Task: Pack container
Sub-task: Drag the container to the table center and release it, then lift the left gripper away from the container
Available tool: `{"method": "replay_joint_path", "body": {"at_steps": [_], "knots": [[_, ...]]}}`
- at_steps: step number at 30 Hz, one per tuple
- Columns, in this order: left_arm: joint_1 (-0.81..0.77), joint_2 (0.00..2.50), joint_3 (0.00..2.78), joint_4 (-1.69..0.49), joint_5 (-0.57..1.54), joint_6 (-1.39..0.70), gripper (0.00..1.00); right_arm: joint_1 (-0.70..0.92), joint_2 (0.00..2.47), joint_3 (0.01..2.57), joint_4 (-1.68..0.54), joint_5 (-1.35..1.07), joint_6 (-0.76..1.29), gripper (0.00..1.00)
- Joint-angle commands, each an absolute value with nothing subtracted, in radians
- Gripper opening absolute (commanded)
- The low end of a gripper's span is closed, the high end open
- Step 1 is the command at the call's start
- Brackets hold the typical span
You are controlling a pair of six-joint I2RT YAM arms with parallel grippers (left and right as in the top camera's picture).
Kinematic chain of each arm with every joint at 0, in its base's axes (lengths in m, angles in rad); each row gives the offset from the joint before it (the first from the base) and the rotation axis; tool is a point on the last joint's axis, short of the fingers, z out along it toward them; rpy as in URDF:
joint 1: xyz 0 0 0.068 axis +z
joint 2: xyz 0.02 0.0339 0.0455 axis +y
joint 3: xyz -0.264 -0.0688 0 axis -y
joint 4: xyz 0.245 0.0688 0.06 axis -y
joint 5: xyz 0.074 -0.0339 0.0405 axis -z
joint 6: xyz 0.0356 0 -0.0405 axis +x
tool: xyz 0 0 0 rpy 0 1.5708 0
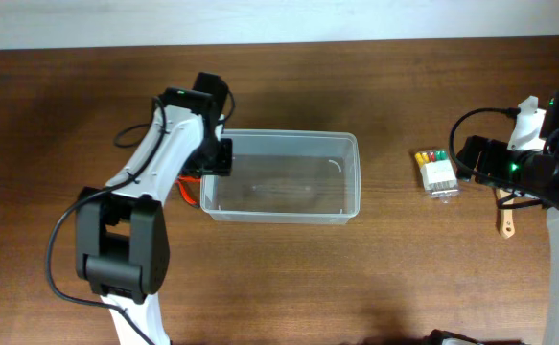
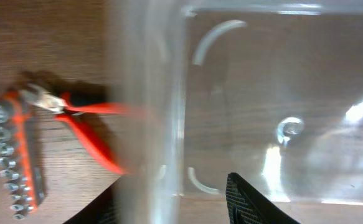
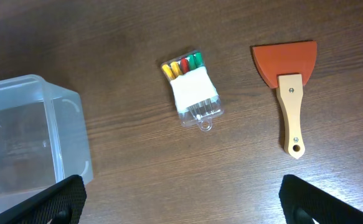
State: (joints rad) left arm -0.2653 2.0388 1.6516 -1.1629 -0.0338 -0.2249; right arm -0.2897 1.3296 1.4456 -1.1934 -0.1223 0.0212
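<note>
The clear plastic container (image 1: 279,177) stands in the middle of the table with nothing in it. My left gripper (image 1: 216,159) is open and straddles its left wall; in the left wrist view (image 2: 172,199) one finger is outside the wall (image 2: 150,93) and one inside. My right gripper (image 1: 477,159) is open and holds nothing, above bare table (image 3: 181,193) to the right of the container (image 3: 25,143).
Red-handled pliers (image 2: 84,118) and an orange rail of sockets (image 2: 13,162) lie just left of the container, mostly under the left arm overhead. A small pack of coloured bits (image 3: 193,93) (image 1: 437,171) and a wooden-handled orange scraper (image 3: 287,81) lie at the right.
</note>
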Motion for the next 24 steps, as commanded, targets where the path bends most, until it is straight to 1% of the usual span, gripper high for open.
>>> {"method": "replay_joint_path", "body": {"at_steps": [1, 11, 16, 19, 23, 24], "knots": [[-0.304, 2.036, 1.672, -1.164, -0.015, -0.231, 0.5, -0.295, 1.319, 1.465, -1.193, -0.131, 0.015, 0.99], [-0.311, 2.036, 1.672, -1.166, -0.02, -0.231, 0.49, -0.295, 1.319, 1.465, -1.193, -0.131, 0.015, 0.99], [-0.304, 2.027, 1.705, -1.168, -0.075, -0.231, 0.5, -0.295, 1.319, 1.465, -1.191, -0.131, 0.016, 0.99], [-0.304, 2.004, 1.749, -1.169, -0.133, -0.23, 0.55, -0.295, 1.319, 1.465, -1.19, -0.131, 0.016, 0.99], [-0.304, 1.961, 1.834, -1.201, -0.197, -0.229, 0.73, -0.295, 1.319, 1.465, -1.19, -0.131, 0.015, 0.99], [-0.304, 1.948, 1.859, -1.218, -0.208, -0.23, 0.81, -0.295, 1.319, 1.465, -1.19, -0.131, 0.015, 0.99]]}}
